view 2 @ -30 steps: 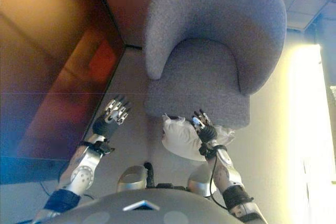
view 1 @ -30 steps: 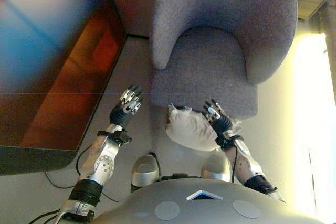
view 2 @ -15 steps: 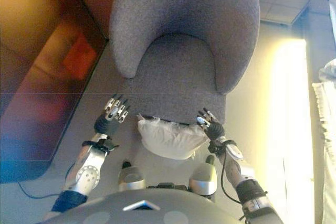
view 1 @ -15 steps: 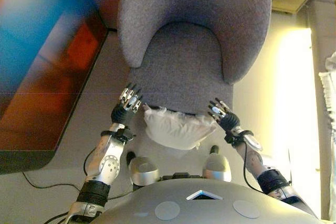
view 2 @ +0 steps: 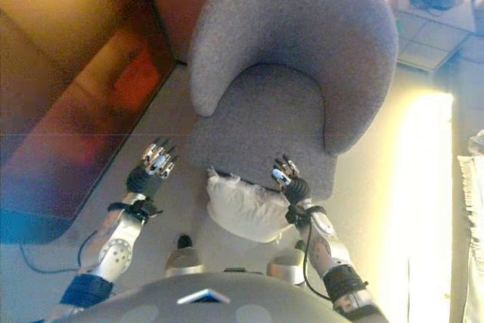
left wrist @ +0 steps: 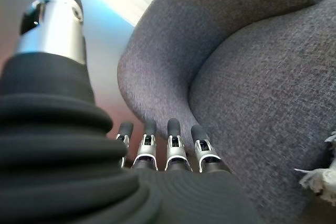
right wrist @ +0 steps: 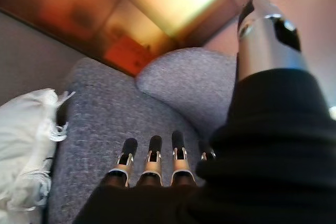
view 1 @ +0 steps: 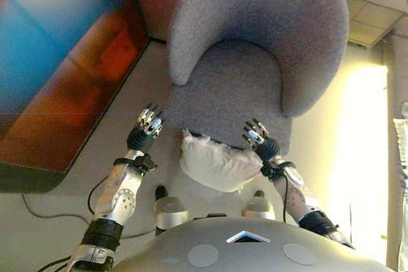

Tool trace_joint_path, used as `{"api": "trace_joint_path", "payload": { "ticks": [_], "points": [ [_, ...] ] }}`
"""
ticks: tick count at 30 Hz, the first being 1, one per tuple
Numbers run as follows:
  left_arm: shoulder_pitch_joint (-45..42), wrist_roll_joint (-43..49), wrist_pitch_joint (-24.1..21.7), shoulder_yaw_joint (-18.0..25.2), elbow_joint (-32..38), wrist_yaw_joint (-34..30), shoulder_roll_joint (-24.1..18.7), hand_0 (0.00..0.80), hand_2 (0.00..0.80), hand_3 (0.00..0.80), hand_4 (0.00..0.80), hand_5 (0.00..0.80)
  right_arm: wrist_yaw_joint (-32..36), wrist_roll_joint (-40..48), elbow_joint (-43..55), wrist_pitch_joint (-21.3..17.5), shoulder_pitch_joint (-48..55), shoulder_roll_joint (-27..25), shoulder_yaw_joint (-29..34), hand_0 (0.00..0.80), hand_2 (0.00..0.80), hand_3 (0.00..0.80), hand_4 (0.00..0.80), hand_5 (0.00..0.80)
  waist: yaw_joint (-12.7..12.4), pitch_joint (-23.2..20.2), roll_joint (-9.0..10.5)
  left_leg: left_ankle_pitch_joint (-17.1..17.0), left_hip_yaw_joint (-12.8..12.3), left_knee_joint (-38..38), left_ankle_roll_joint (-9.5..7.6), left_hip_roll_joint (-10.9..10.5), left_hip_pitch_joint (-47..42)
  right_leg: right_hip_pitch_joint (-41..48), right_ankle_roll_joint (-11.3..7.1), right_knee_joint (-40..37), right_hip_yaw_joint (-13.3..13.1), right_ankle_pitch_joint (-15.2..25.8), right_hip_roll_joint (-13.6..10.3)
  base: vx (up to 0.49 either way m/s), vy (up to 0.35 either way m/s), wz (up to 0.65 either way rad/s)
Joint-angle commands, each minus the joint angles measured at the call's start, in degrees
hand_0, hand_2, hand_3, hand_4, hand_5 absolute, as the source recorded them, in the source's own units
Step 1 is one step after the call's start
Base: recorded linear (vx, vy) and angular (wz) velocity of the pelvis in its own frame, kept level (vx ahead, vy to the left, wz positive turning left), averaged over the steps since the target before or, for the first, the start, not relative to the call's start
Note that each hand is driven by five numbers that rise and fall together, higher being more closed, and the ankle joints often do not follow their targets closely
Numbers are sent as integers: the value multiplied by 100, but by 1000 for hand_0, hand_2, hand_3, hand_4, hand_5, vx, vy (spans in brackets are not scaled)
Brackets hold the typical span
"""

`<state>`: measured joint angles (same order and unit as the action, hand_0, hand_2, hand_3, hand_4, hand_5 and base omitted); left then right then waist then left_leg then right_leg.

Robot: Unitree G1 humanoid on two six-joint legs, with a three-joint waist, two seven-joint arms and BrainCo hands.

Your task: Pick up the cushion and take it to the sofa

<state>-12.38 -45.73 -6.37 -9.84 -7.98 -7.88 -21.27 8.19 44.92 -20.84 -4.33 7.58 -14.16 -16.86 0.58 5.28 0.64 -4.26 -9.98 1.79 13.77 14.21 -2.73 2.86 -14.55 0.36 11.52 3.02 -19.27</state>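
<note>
Grey floor runs under everything, with a dark reddish glossy cabinet [view 1: 70, 87] filling the 9 to 11 o'clock side of the head views and a bright strip of light along 3 o'clock. At 12 o'clock stands the grey armchair [view 1: 255, 42], where the cushion waits, and by my reading not the sofa the task means. The white cushion [view 1: 217, 164], fringed at its corners, lies low at about 6 o'clock, up against the front edge of the seat rather than on it; whether it rests on the floor or partly on the robot's lap cannot be told. The left hand [view 1: 144, 133] hovers at 8 o'clock, clear of the cushion on its left side, with its fingers [left wrist: 176, 148] straight and side by side, holding nothing. The right hand [view 1: 258, 141] sits at the cushion's right corner, at 4 o'clock, touching or just beside it, with fingers [right wrist: 152, 161] likewise extended and loose, not curled round the fabric. Judging by this, the carry has not begun: the cushion is still at the chair, and neither hand grips it. What remains is to close both hands on its sides and pick it up and carry it to the sofa.
</note>
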Motion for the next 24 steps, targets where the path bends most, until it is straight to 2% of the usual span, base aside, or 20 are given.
{"api": "trace_joint_path", "payload": {
  "ticks": [1, 4, 7, 8, 9, 10, 11, 13, 15, 18, 24],
  "points": [
    [456, -61, -169, 89, 79, -291, 48, 0, 0, 0, 0, 0, 450, 715, 542, -155, -180, 64, 190, 0, 0, 0, 0, 0, -75, 11, -53, 151, 109, -181, -415, -49, 140, -204, -45, 292, 271, 115, -71, -6, -9, -16],
    [569, -405, 34, 22, 114, -675, 109, 0, 0, 0, 0, 0, 746, 1316, 547, -110, -199, 176, 264, 0, 0, 0, 0, 0, -61, 3, -47, 61, 30, -68, -399, -13, 127, -170, -45, 223, 353, 131, -28, -8, -11, -5],
    [575, -1290, 665, 0, 186, -1434, 256, 0, 0, 0, 0, 0, 1277, 2096, 598, 45, -255, 318, 321, 0, 0, 0, 0, 0, -76, 8, -46, 41, -57, -83, -376, 22, 132, -155, -45, 123, 438, 202, -20, -21, -37, -1],
    [565, -1789, 964, 27, 174, -1852, 347, 0, 0, 0, 0, 0, 1731, 2719, 632, 285, -289, 400, 344, 0, 0, 0, 0, 0, -81, 12, -49, 46, -99, -115, -370, 37, 143, -167, -45, 109, 456, 224, -31, 0, 0, 0],
    [541, -2453, 1336, 67, 133, -2330, 457, 0, 0, 0, 0, 0, 2412, 3673, 649, 799, -315, 557, 408, 0, 0, 0, 0, 0, -85, 2, -55, 53, -148, -150, -359, 61, 155, -181, -45, 105, 473, 236, -45, -7, -21, -6],
    [505, -3016, 1662, 116, 34, -2631, 584, 0, 0, 0, 0, 0, 2879, 4225, 625, 1173, -317, 711, 504, 0, 0, 0, 0, 0, -93, -15, -72, 69, -194, -188, -343, 104, 157, -184, -45, 121, 484, 227, -54, 15, -17, -8],
    [461, -3273, 1812, 161, -100, -2851, 726, 0, 0, 0, 0, 0, 3025, 4328, 621, 1292, -311, 816, 586, 0, 0, 0, 0, 0, -89, -37, -87, 83, -234, -213, -332, 146, 148, -177, -45, 137, 484, 211, -63, 44, -11, -8],
    [421, -3324, 1744, 158, -211, -2824, 956, 0, 0, 0, 0, 0, 2711, 4135, 578, 1199, -366, 923, 646, 0, 0, 0, 0, 0, -75, -79, -91, 138, -280, -282, -324, 182, 108, -135, -45, 146, 449, 179, -76, 82, -3, -11],
    [359, -3380, 1646, 121, -197, -2791, 951, 0, 0, 0, 0, 0, 2677, 4052, 587, 1298, -379, 981, 716, 0, 0, 0, 0, 0, -48, -94, -96, 188, -293, -346, -341, 184, 81, -124, -45, 170, 374, 142, -65, 60, -3, -17],
    [215, -3240, 1725, 320, -183, -2872, 966, 0, 0, 0, 0, 0, 2824, 3863, 674, 1441, -128, 959, 788, 0, 0, 0, 0, 0, -41, -150, -69, 227, -275, -397, -356, 180, 94, -104, -45, 139, 307, 112, -27, 34, -17, -7],
    [145, -3090, 1726, 334, -171, -2770, 889, 0, 0, 0, 0, 0, 2594, 3664, 632, 1311, -45, 838, 714, 0, 0, 0, 0, 0, -28, -217, -54, 228, -180, -318, -386, 95, 46, -40, -26, 44, 194, 92, 72, 33, -1, 0]
  ]
}}
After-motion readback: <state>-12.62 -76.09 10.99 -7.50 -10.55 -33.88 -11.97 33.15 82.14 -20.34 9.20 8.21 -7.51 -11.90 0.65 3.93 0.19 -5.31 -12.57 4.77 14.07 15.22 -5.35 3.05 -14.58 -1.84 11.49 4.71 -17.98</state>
